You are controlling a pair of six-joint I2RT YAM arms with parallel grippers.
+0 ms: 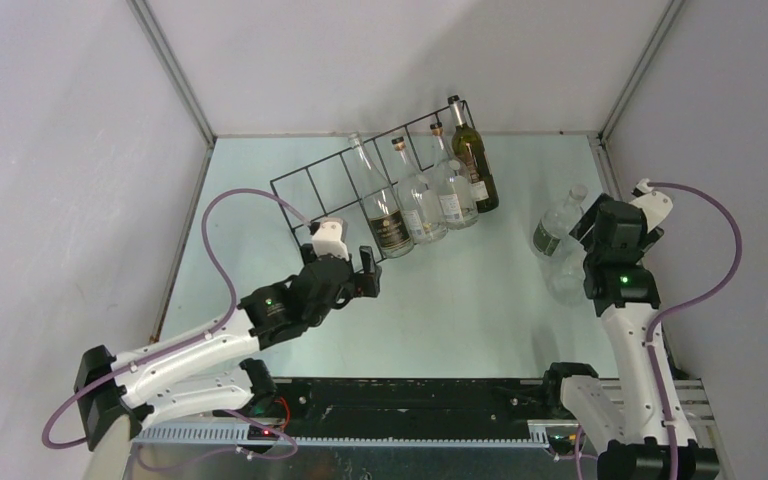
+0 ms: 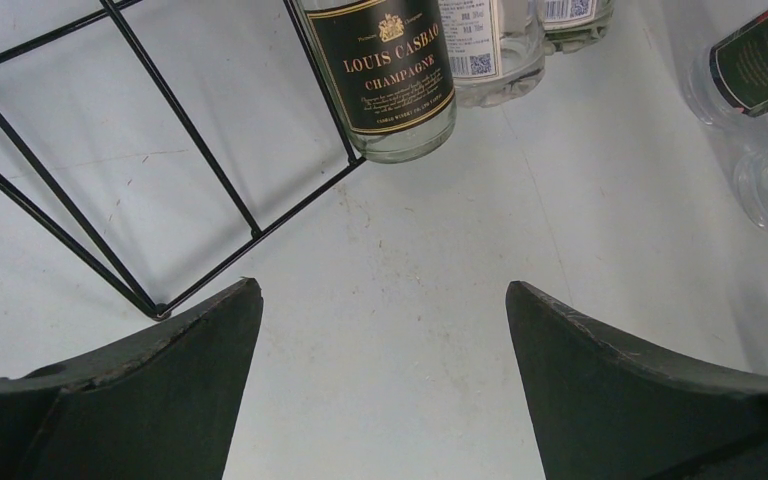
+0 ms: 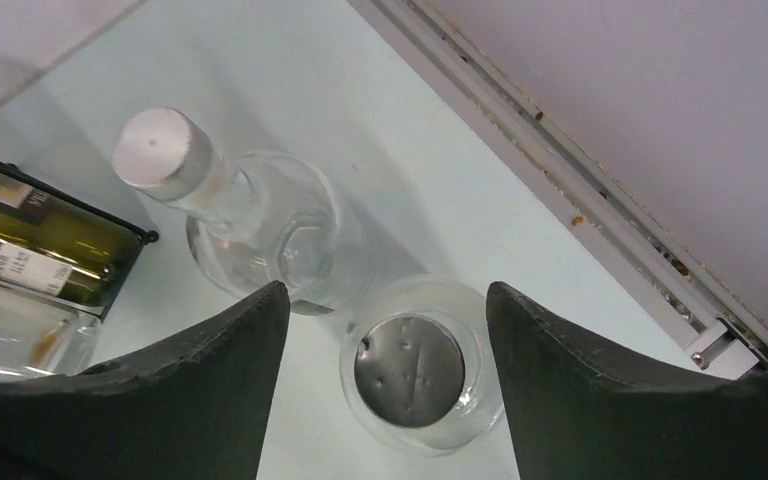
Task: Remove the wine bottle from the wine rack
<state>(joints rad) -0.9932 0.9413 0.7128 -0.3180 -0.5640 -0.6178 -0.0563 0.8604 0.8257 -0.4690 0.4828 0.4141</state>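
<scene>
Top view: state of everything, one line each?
Wine rack: two left compartments empty, rest filled.
Four racked bottles: seated in right compartments.
Two loose bottles: upright, off the rack, capped.
Left gripper: open, empty, facing rack.
Right gripper: open, straddling one loose bottle's cap, not touching.

pale table (image 1: 460, 300), grey walls (image 1: 50, 150), metal rail (image 3: 580, 205)

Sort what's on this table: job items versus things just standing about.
Job: wine rack; in it, champagne bottle, two clear bottles, green bottle.
Also job: two loose bottles, off the rack, right side.
</scene>
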